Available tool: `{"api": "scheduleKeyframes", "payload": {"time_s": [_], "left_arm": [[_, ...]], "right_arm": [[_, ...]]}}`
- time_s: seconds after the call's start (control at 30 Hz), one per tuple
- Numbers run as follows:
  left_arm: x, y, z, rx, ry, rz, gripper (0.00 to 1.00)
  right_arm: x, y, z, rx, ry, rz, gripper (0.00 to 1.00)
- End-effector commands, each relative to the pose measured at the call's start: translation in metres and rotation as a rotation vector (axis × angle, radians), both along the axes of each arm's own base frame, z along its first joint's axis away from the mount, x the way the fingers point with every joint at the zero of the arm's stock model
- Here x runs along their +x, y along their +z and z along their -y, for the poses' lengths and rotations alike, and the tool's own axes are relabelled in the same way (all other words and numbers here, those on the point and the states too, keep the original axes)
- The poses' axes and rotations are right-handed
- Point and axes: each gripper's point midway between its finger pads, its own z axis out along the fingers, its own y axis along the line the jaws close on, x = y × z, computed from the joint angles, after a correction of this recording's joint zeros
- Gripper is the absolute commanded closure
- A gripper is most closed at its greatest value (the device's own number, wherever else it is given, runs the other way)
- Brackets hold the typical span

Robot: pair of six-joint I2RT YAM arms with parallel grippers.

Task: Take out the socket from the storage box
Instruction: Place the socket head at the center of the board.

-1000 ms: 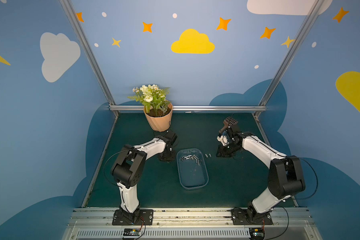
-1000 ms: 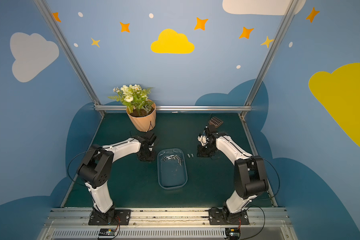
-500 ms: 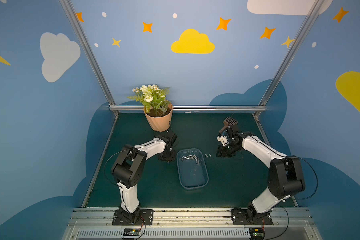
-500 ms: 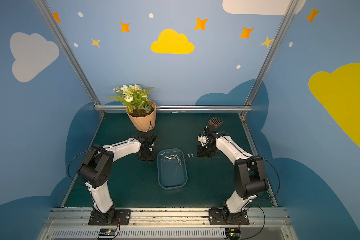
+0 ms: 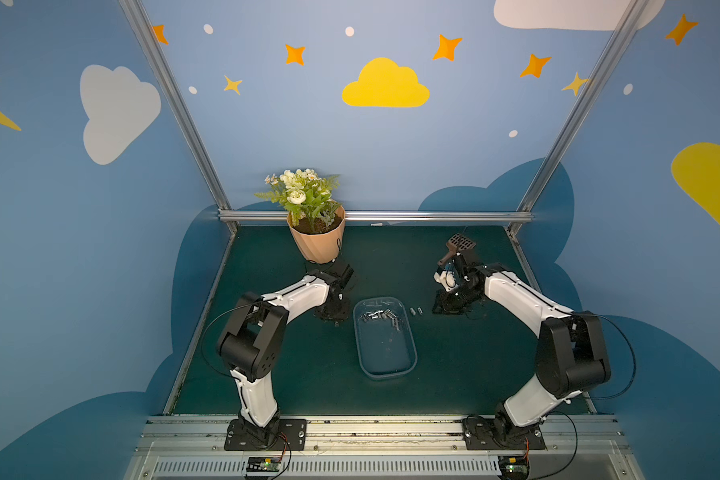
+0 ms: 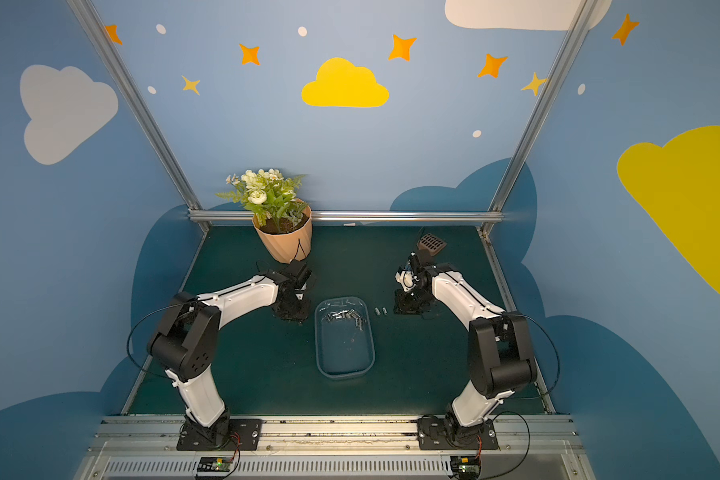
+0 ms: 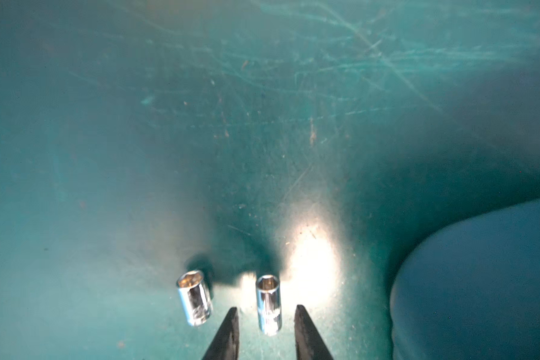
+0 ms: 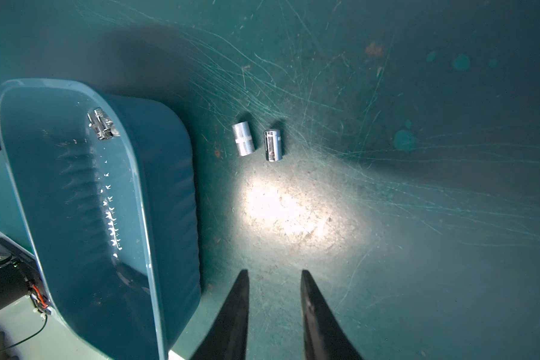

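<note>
The translucent bluish storage box (image 5: 411,353) sat on the tabletop (image 5: 308,374), loose sockets (image 5: 381,318) heaped at its far end. Just outside it, a chrome socket (image 7: 268,307), hex mouth showing, lay between the parted left fingers (image 7: 229,336), touching neither; the right fingers (image 8: 237,311) stood parted, empty.

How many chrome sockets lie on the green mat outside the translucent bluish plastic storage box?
4. Two sockets right of the storage box; two left of it, one between the left gripper's open jaws. More may be hidden.
</note>
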Motion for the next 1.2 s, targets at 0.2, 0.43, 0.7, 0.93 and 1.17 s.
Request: {"api": "scheduleKeyframes", "payload": {"time_s": [0.2,0.43,0.7,0.93,1.17], "left_arm": [[0.006,0.057,-0.002,-0.04,0.0,0.12,0.66],[0.005,0.089,-0.009,-0.051,0.026,0.2,0.63],[-0.006,0.099,-0.022,-0.065,0.078,0.243,0.56],[-0.013,0.095,-0.032,-0.065,0.121,0.24,0.53],[-0.017,0.1,-0.038,-0.121,0.18,0.292,0.5]], "right_arm": [[-0.002,0.019,-0.004,-0.014,0.023,0.04,0.71],[-0.007,0.033,-0.023,-0.021,0.073,0.08,0.71],[-0.018,0.056,-0.06,-0.078,0.156,0.165,0.71],[-0.026,0.051,-0.096,-0.175,0.208,0.219,0.73],[-0.027,0.031,-0.126,-0.189,0.216,0.221,0.73]]}}
